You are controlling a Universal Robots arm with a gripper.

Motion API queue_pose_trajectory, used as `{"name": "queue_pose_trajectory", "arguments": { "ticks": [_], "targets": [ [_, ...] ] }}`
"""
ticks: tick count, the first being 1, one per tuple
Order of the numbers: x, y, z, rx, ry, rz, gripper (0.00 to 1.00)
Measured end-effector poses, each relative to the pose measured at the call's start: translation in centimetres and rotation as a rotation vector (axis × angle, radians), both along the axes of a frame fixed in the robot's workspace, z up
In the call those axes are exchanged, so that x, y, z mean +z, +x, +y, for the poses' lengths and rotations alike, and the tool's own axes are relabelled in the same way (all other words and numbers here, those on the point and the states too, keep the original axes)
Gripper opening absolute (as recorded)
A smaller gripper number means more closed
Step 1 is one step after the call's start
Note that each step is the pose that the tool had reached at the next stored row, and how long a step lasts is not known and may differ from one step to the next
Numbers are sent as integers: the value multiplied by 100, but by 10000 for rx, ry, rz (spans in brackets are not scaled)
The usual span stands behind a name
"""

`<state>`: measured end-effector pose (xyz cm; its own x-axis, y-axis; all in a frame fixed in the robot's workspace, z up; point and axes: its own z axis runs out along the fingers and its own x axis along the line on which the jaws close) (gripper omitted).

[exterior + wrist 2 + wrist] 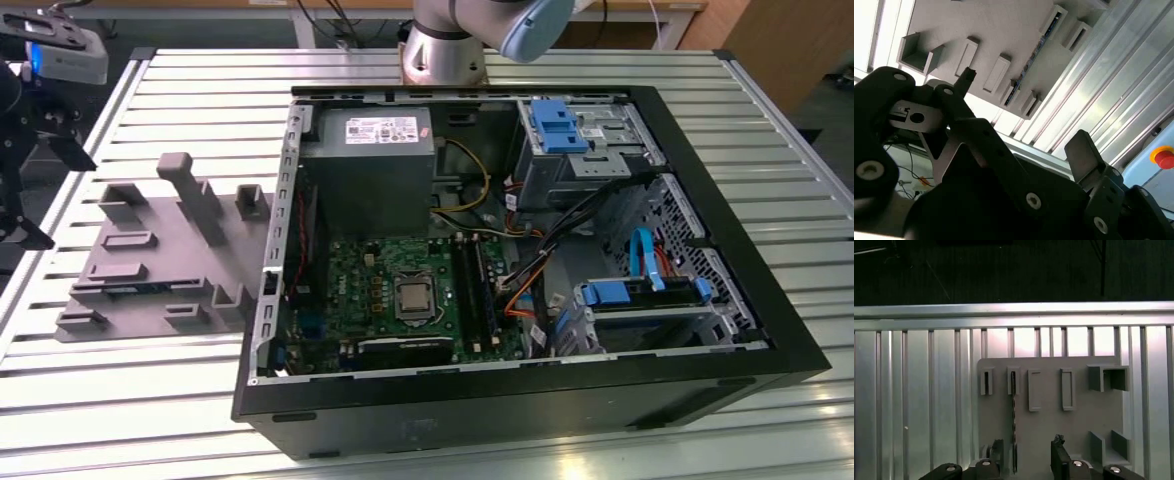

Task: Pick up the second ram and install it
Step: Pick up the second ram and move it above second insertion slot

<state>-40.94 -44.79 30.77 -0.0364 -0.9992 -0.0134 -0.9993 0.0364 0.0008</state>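
Observation:
The second ram (1014, 412) stands on its long edge in a slot of the grey holder tray (1054, 435), a thin blue-green strip with dark chips. In the second wrist view it shows as a blue-green strip (1030, 61) across the tray. In the exterior view it lies low in the tray (135, 289), left of the computer case. My gripper (1028, 460) is open above the tray's near end, with the ram's end between its fingers (1059, 457) and untouched. In the second wrist view the gripper (1024, 115) holds nothing.
An open black computer case (787, 340) lies on the slatted metal table (160, 400) on the exterior view's right. Its green motherboard (367, 275) carries black slot rails (475, 290) and cables; blue brackets sit on the drive bays beside it. Upright grey blocks (194, 195) stand on the tray.

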Motion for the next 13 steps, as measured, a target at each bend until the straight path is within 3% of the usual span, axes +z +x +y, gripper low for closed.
{"name": "queue_pose_trajectory", "arguments": {
  "ticks": [1,2,7,9,13],
  "targets": [
    [84,0,0,0,-1,1,50],
    [86,0,0,0,-1,1,99],
    [92,0,0,0,0,1,99],
    [144,0,0,0,0,0,99],
    [149,0,0,-1,0,1,99]
  ]
}}
